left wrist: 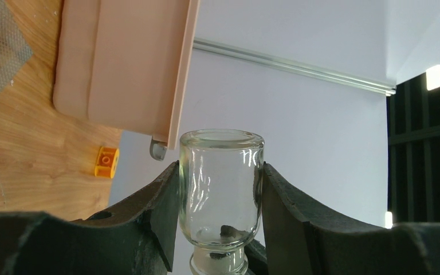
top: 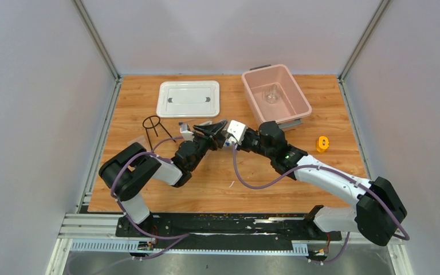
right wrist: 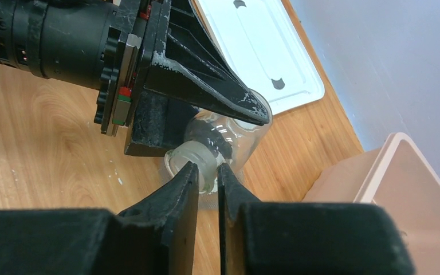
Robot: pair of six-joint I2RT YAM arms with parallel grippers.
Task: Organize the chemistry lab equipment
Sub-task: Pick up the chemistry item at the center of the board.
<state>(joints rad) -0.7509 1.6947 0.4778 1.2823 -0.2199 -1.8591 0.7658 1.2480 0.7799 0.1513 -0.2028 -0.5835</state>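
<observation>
Near the bin (left wrist: pixel 120 57), one flask (left wrist: pixel 220 189) between two grippers: left gripper (left wrist: pixel 220 172) clamps it; right gripper (right wrist: pixel 207 172), fingers narrowed at its neck, grip unclear.

The two arms reach in from the near corners and meet tip to tip over the middle of the counter (top: pixel 206 195), forming a barrier across it. The left gripper (top: pixel 216 129) and right gripper (top: pixel 230 136) almost touch. A small glass vessel (left wrist: pixel 220 172) fills the gap between the left one's jaws.

The black wire ring tripod (top: pixel 153 127) stands just left of that meeting point and narrows the way past on that side. Behind, the white lid (top: pixel 188 98) and pink bin (top: pixel 253 97) take most of the far strip, with a bare lane between them. A clear glass piece (top: pixel 272 94) occupies part of the bin's floor. The small orange object (top: pixel 322 143) sits near the right edge, beside the right arm. Bare wood lies open in front of the arms.
</observation>
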